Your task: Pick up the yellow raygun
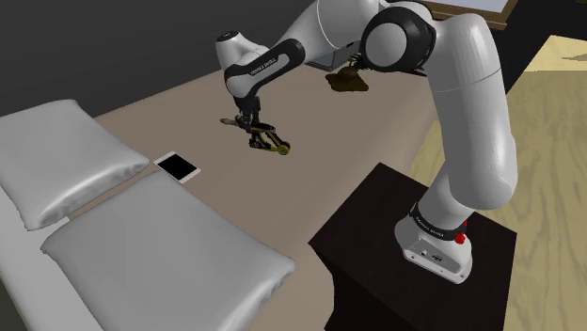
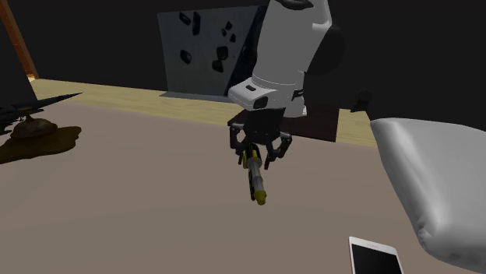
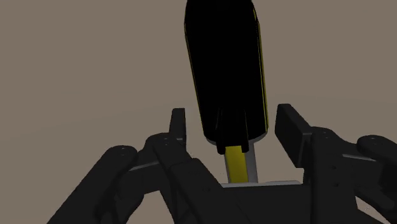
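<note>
1. Nearest in the shoulder view, the dark box stand (image 1: 376, 235) carries the white arm (image 1: 470, 113). There is small lettering on the arm's base collar and along its forearm, too small to read.
2. Beside the stand, toward that view's left, two white pillows (image 1: 160, 244) lie side by side.
3. Just past the pillows, a white-edged phone (image 1: 177, 167) lies flat on the taupe surface (image 1: 310, 179). Its screen is black and bears no writing.
4. Farther on, the pincer (image 3: 233, 118) hangs low over the surface with its fingers (image 3: 178, 124) spread apart. The raygun (image 3: 224, 63) lies on the surface with its narrow yellow end between them. In the wrist view a gap shows on each side, so neither finger touches it. Its body looks black there with thin yellow edges, and no label shows. In the second exterior view it is yellow and dark and points away from the pincer.
5. Beyond that, well apart, a dark brown lump (image 1: 348, 80) sits on the surface.
6. Farthest, in the second exterior view, stands a grey panel (image 2: 198, 54) dotted with black blobs.
</note>
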Controlling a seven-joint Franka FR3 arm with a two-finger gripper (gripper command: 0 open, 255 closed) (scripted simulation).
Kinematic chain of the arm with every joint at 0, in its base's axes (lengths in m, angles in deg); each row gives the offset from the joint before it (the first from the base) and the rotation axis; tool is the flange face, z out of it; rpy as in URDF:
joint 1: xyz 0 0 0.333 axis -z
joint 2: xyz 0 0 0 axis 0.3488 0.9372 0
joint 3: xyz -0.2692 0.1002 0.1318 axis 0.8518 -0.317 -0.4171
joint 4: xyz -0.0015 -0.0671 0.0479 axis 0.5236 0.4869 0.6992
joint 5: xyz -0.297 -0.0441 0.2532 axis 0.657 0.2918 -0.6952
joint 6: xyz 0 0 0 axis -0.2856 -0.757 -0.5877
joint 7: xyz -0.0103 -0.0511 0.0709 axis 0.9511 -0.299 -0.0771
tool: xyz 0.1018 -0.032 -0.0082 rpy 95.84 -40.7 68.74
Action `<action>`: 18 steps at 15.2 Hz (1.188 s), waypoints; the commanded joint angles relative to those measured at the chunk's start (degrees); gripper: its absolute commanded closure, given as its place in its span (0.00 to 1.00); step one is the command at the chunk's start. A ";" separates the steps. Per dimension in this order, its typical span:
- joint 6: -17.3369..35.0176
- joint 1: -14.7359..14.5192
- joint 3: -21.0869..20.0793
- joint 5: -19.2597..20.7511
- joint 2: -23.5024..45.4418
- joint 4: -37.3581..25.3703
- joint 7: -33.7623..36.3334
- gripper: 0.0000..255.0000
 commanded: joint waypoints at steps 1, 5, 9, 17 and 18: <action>0.13 0.01 0.01 0.01 0.03 0.09 0.02 1.00; 0.13 0.04 0.01 0.01 0.02 0.09 -0.02 1.00; 0.01 -0.01 0.00 0.00 0.09 -0.11 0.01 1.00; -4.40 0.04 -0.26 -0.53 -2.87 -1.63 -0.95 1.00; -4.98 0.04 -0.29 -0.60 -3.20 -1.89 -1.07 1.00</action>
